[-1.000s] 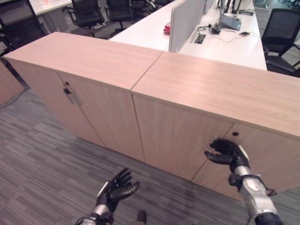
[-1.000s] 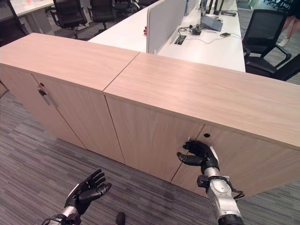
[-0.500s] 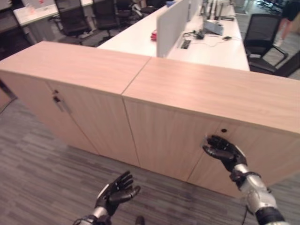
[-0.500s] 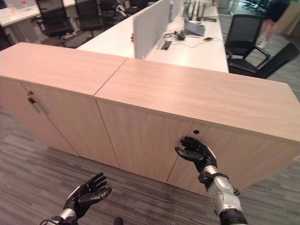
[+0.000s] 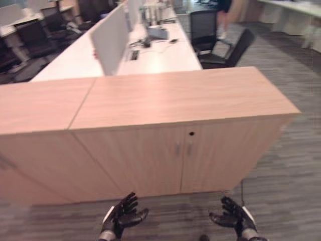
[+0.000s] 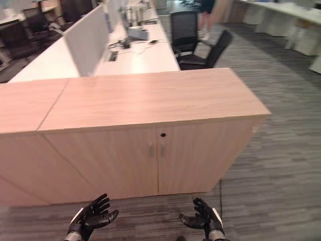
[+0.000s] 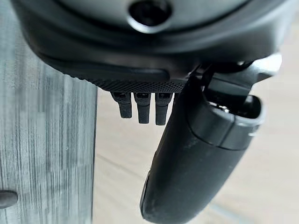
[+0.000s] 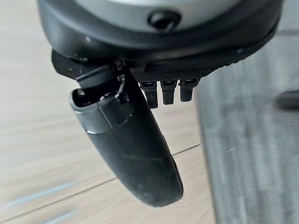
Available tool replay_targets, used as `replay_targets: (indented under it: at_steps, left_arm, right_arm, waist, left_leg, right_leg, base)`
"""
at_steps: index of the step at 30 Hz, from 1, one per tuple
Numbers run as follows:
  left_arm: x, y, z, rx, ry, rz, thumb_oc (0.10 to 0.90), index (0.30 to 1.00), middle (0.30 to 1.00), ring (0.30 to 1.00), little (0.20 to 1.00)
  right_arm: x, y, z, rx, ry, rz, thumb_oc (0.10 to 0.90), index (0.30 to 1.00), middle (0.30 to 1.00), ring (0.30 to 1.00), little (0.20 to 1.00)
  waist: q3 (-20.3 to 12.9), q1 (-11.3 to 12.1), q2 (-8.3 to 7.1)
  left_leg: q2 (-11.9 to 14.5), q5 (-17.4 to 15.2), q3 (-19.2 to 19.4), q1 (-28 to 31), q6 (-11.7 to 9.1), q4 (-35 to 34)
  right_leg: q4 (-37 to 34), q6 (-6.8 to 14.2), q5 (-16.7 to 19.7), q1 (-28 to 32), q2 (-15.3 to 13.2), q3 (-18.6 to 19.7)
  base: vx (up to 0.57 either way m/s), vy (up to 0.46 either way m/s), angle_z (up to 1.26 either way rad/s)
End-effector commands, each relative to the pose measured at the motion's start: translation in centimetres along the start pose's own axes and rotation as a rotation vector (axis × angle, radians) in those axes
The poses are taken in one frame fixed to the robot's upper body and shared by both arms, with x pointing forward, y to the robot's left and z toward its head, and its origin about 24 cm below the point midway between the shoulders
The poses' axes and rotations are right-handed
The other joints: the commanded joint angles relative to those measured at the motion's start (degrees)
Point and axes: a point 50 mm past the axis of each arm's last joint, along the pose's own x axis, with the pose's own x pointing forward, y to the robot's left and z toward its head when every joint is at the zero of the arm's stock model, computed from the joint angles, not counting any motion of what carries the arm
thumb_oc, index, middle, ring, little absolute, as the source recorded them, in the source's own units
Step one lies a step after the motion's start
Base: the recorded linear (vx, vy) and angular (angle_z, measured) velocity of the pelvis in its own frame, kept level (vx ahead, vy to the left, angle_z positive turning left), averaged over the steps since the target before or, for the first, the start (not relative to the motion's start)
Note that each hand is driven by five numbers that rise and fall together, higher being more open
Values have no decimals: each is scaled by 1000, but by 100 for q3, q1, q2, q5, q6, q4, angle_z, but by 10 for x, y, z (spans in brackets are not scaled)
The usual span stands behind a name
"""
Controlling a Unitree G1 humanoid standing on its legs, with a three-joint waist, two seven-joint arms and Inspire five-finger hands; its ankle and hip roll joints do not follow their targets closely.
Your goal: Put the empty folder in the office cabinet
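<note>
Facing the office cabinet (image 5: 183, 150), doors shut, at 12 o'clock. I hold my left hand (image 5: 123, 217) and right hand (image 5: 231, 218) spread, apparently empty, low before it.

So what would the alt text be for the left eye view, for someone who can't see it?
A low wooden office cabinet with both doors shut stands on grey carpet. The robot's left hand and right hand hang open and empty in front of it. Behind are a white desk with a divider and black chairs.
</note>
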Motion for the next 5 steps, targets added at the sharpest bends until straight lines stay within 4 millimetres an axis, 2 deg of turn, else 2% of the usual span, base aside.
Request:
replay_targets:
  at_steps: [1, 5]
  left_arm:
    - [11, 6, 42, 71, -203, 15, 800, 900, 900, 900, 900]
    - [14, 5, 42, 83, -194, 13, 800, 900, 900, 900, 900]
  right_arm:
    - [21, -1, 80, -62, -319, 16, 800, 900, 900, 900, 900]
    - [23, 2, 86, -77, -333, 32, 800, 900, 900, 900, 900]
  waist:
    - [173, 129, 46]
    - [184, 106, 39]
  left_leg:
    - [302, -341, -352, 244, -170, 67]
    - [286, -363, -236, 305, -157, 83]
  right_leg:
    - [84, 539, -363, 253, -299, -232]
    - [88, 551, -340, 240, -332, -173]
  base:
    - [3, 19, -20]
    - [11, 14, -14]
